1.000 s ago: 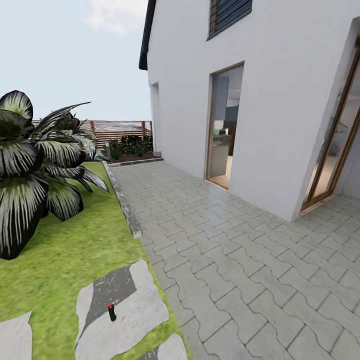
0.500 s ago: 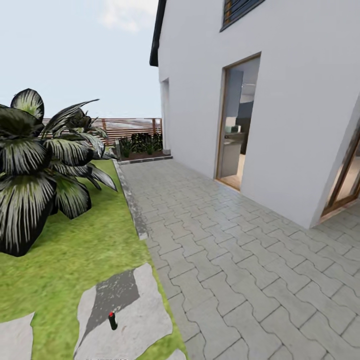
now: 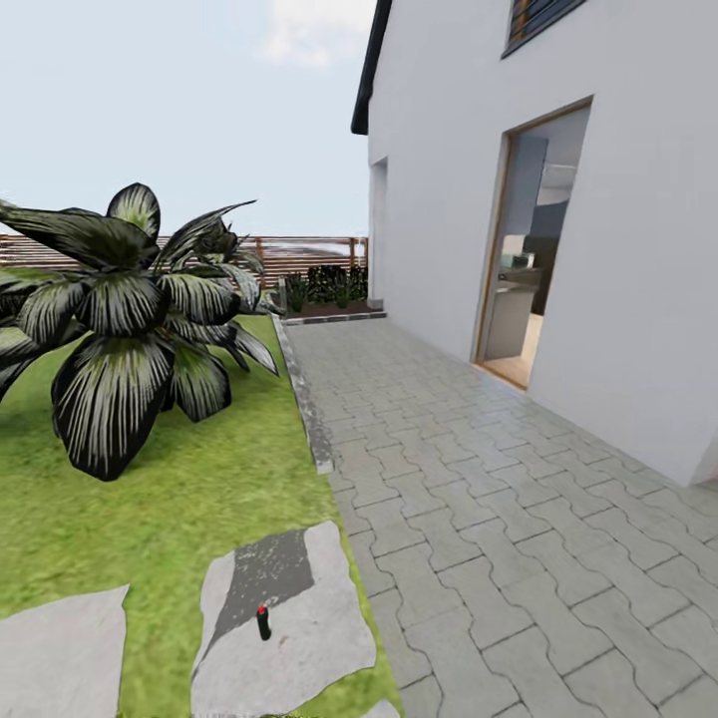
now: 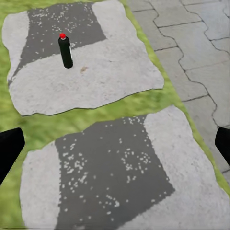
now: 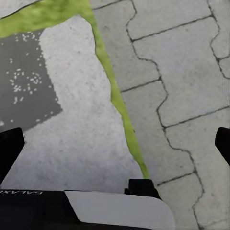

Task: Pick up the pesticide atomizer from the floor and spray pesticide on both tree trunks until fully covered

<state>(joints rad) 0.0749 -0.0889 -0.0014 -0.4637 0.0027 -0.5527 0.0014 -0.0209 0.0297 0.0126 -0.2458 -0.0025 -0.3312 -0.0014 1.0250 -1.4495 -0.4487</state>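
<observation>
Two dark fingertips of the left gripper (image 4: 115, 146) are seen at opposite edges of the left wrist view, spread wide with nothing held between them. Under them a pale stepping stone (image 4: 120, 172) with a dark, white-flecked patch is set in the grass. On the next stepping stone (image 4: 105, 67) beyond it, the pesticide atomizer (image 4: 65, 51) is stood upright, a dark bottle topped with a red cap, well apart from the fingers.

The right gripper (image 5: 115, 146) is likewise shown spread wide and empty, its fingertips at the two edges of the right wrist view. Below it a strip of grass (image 5: 115, 100) is seen between a stepping stone and the grey interlocking paving (image 5: 177, 86).

In the head view the atomizer (image 3: 263, 622) is found low in the picture on a stone slab (image 3: 289, 628) at the lawn's edge. A dark-leaved palm (image 3: 130, 319) is planted on the lawn (image 3: 179, 489) farther off to the left. The paving (image 3: 499, 499) is laid along a white house (image 3: 618, 199) with an open doorway (image 3: 524, 259), and a slatted wooden fence (image 3: 299, 249) is seen at the far end.
</observation>
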